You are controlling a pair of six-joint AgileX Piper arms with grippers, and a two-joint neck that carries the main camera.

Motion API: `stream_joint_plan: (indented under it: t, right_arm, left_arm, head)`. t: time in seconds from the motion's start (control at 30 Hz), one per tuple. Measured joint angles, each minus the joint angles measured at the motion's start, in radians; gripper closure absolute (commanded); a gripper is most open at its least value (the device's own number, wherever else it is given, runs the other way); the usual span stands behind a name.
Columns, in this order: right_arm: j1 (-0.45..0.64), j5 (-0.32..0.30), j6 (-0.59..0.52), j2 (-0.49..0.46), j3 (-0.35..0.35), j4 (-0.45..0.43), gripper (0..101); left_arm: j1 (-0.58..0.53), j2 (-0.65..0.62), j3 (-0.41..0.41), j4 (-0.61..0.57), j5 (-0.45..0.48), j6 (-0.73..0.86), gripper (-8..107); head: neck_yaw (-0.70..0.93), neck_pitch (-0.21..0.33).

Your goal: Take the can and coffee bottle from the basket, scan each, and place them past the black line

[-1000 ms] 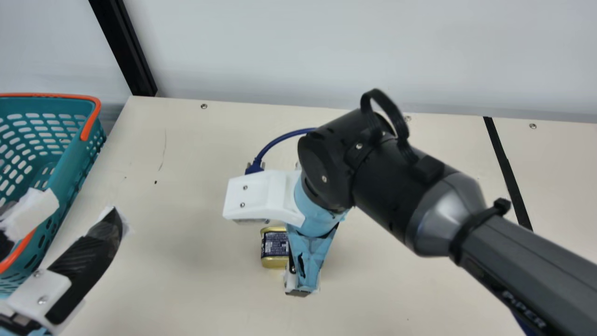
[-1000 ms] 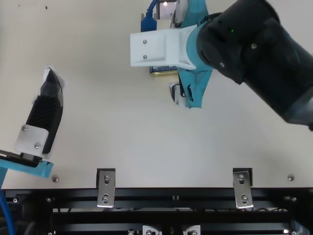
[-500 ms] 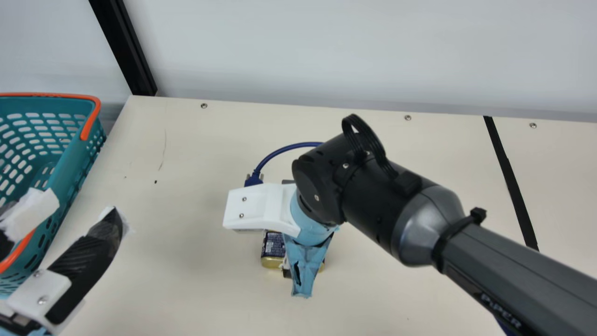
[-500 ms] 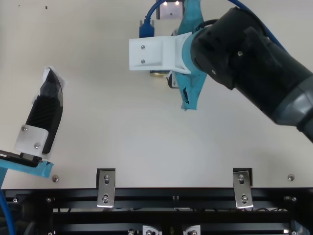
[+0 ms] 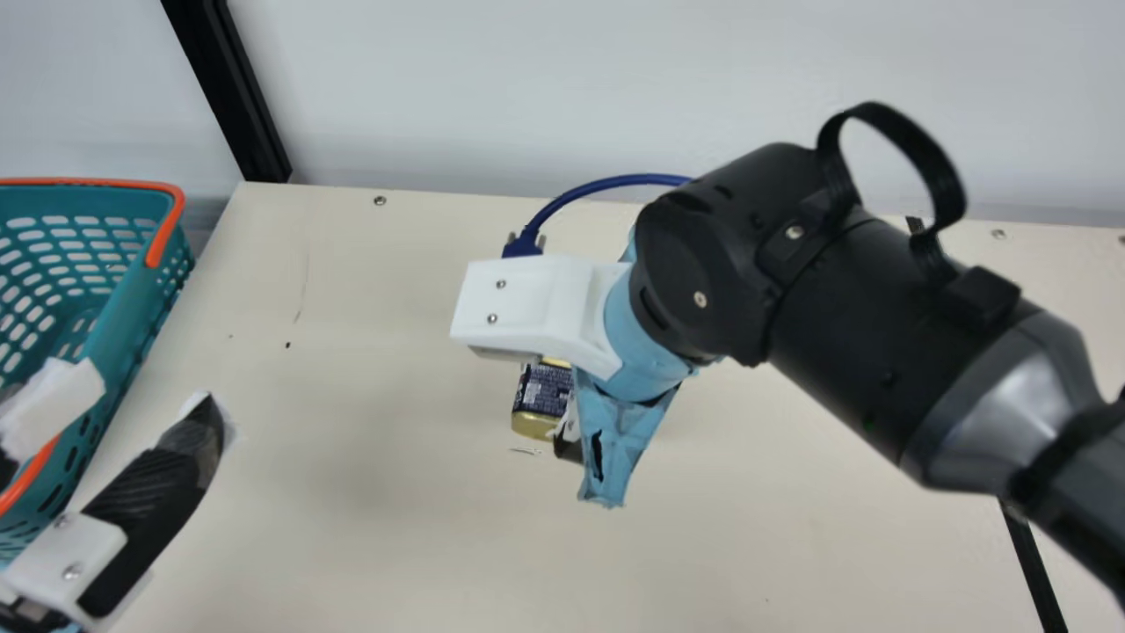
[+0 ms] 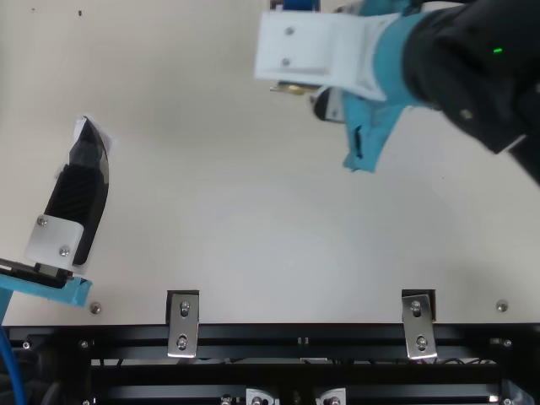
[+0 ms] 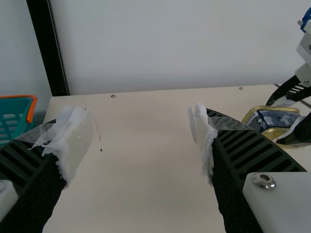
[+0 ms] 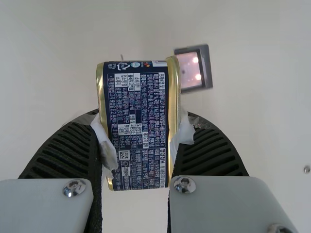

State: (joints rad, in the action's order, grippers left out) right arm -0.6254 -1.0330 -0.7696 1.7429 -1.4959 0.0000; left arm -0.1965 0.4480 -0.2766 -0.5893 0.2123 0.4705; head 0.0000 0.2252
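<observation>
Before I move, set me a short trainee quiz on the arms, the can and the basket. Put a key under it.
1. True or false: the left gripper holds nothing, and its fingers stand apart.

2. Fill in the colour: the basket has teal walls and a rim that is ____.

3. How do the right gripper and the can stand to each other?
a) They are apart.
b) The can is gripped between the fingers.
c) The can lies under closed fingers.

Key: 1 true; 2 orange; 3 b
</observation>
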Motion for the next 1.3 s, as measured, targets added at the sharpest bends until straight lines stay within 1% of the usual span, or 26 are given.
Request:
stream_joint_plan:
  t: [0.1,0.37,0.63,0.8,0.87,0.97,1.1,1.3]
  right_arm:
    - [0.039,0.010,0.032,-0.024,0.015,-0.034,101]
    - [0.192,0.017,0.101,-0.114,0.102,-0.095,101]
    - [0.410,0.021,0.110,-0.217,0.216,-0.114,101]
    - [0.563,0.047,0.084,-0.261,0.286,-0.111,101]
    - [0.625,0.053,0.074,-0.271,0.306,-0.113,101]
    - [0.715,0.075,0.071,-0.282,0.331,-0.118,101]
    - [0.827,0.116,0.096,-0.288,0.360,-0.146,101]
    - [0.971,0.161,0.138,-0.277,0.405,-0.178,101]
  left_arm:
    - [0.000,0.000,0.000,0.000,0.000,0.000,9]
    - [0.000,0.000,0.000,0.000,0.000,0.000,9]
    - [0.000,0.000,0.000,0.000,0.000,0.000,9]
    - [0.000,0.000,0.000,0.000,0.000,0.000,9]
    - [0.000,0.000,0.000,0.000,0.000,0.000,9]
    - [0.000,0.000,0.000,0.000,0.000,0.000,9]
    - [0.000,0.000,0.000,0.000,0.000,0.000,9]
    - [0.000,0.000,0.000,0.000,0.000,0.000,9]
  head:
    - [-0.082,0.000]
    - [-0.333,0.000]
    - [-0.502,0.010]
    - [-0.614,0.010]
    - [-0.640,0.010]
    - [-0.665,0.026]
    - [-0.665,0.026]
    - [-0.660,0.020]
